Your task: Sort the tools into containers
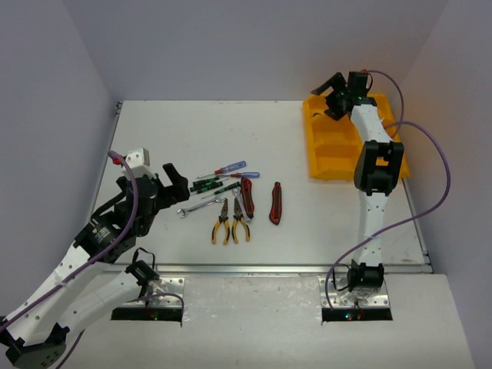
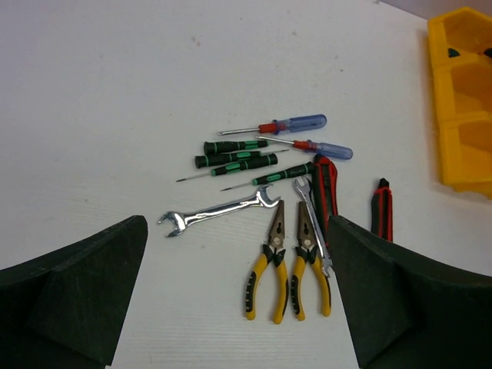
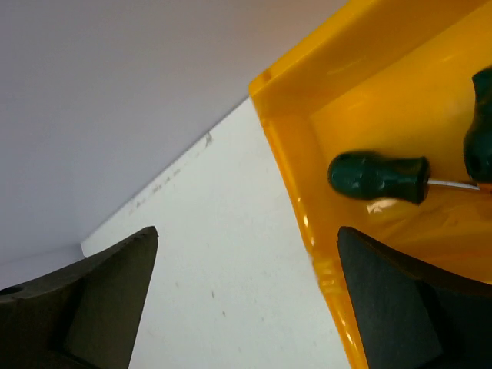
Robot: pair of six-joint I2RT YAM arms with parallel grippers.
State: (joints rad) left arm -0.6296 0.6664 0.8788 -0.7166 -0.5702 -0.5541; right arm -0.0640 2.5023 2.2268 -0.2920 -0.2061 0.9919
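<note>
The tools lie in a cluster mid-table: blue-handled screwdrivers, green-handled screwdrivers, a silver wrench, a second wrench, two yellow-handled pliers and two red-and-black cutters. My left gripper hovers open just left of them, holding nothing. The yellow tray of containers sits at the far right. My right gripper is open over its far left corner. A green-handled screwdriver lies in that compartment, and another dark green handle shows beside it.
Grey walls close the table on the left, the back and the right. The tray's rim runs between my right fingers. The right arm reaches over the tray's near compartments.
</note>
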